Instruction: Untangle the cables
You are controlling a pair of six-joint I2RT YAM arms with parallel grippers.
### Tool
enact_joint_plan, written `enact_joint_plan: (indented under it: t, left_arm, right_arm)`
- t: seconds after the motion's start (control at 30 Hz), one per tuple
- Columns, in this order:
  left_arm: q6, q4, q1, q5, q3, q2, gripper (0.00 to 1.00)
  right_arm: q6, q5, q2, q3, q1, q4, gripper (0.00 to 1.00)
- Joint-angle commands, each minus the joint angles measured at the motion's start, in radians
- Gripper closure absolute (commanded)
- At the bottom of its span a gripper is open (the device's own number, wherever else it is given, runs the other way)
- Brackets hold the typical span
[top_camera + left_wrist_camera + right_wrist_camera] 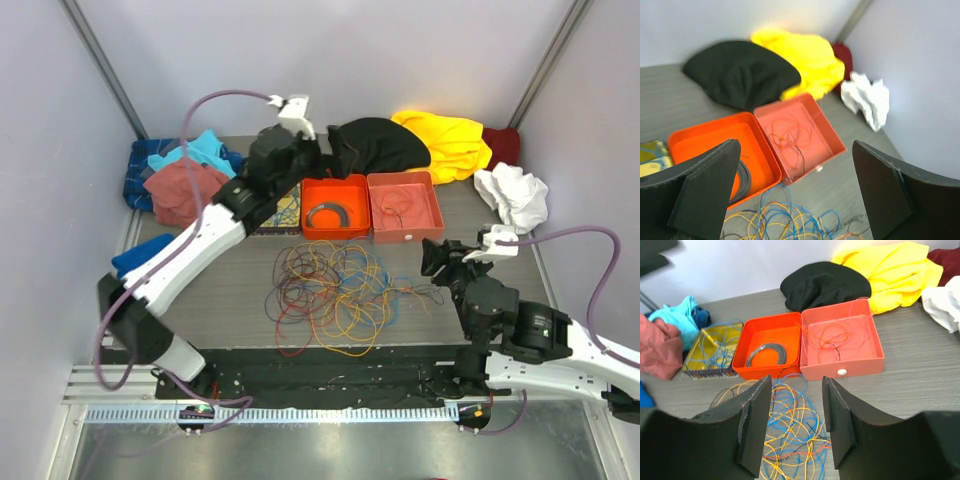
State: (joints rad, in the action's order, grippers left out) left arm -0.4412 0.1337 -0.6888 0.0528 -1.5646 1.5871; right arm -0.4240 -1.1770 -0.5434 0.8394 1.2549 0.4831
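Left tool (795, 165): spread wide and empty, held over the far trays, well away from the tangle.
Right tool (796, 415): fingers partly apart with nothing between them, held high by the tangle's right edge and pointing across it.
Cables (335, 290): a loose heap of yellow, orange, blue, red and dark loops on the bench (230, 290), just in front of the trays.
Handling: probably very light, limp and a little springy, with smooth sheaths that may slip. A pull on one strand will likely drag its neighbours.
Where to take hold: a single loop at the fringe, such as the red loop (290, 335) at the near-left edge, pinched across the wire.
Beyond: the orange tray (770, 332) holds a grey coil (767, 354), and the paler tray (850, 365) holds a few thin wires.
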Motion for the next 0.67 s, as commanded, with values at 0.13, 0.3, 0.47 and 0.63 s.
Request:
enact_joint_plan:
  t: [0.13, 0.3, 0.47, 0.63]
  left_arm:
    - [-0.206, 0.363, -0.003, 0.338, 0.262, -0.162, 0.0]
    - [-0.318, 0.419, -0.003, 0.443, 0.532, -0.341, 0.0]
    - [-0.291, 0.443, -0.003, 0.469, 0.595, -0.516, 0.0]
    - [-0.238, 0.481, -0.003, 0.466, 0.598, -0.581, 0.0]
  right_arm:
    - [-0.03, 0.053, -0.066, -0.063, 0.001, -0.093, 0.47]
    - [-0.012, 0.086, -0.121, -0.072, 0.001, -0.141, 0.47]
    - [0.024, 0.111, -0.193, -0.082, 0.0, -0.208, 0.47]
    - [0.047, 0.143, -0.269, -0.042, 0.0, -0.256, 0.47]
